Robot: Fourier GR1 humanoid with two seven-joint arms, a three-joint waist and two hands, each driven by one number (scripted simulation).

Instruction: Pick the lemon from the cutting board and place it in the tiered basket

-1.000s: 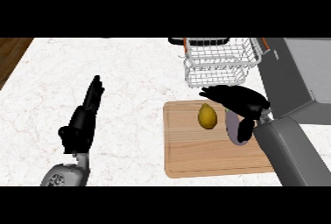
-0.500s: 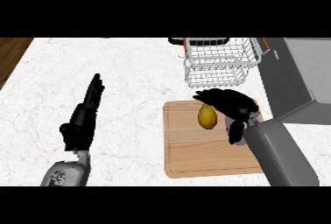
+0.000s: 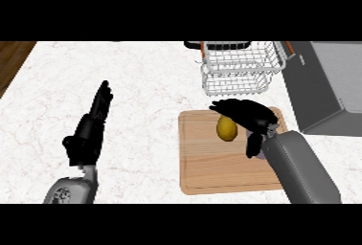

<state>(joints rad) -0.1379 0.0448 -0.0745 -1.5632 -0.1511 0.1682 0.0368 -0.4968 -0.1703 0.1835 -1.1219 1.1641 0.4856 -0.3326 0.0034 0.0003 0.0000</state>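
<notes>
- Looking down from the head view: a white marbled surface (image 3: 155,86) carries everything noted below.
- Cutting board (image 3: 212,167): pale wood, on the right half of the surface, toward the near edge. The right forearm hides its near right corner.
- Lemon (image 3: 226,130): yellow, lying on the cutting board close to the board's far edge, roughly midway between the left and right edges. Its long axis runs far to near.
- Right hand (image 3: 249,115): over the far right corner of the board, cupped above the lemon's far end and right side. The fingers (image 3: 225,107) bend over the lemon's far tip. The thumb hangs to the right of the lemon, with a strip of bare board showing between them. The hand is not closed round the lemon; cannot tell whether it touches at the far tip.
- Tiered basket (image 3: 240,72): white wire, at the far edge of the surface, near the board's far edge.
- Left hand (image 3: 90,125): over the left half of the surface, fingers straight and pressed together, pointing toward the far edge. It is well apart from the board.
- Grey box (image 3: 329,91): at the right edge of the surface, beside the basket and to the right of the board's far corner.
</notes>
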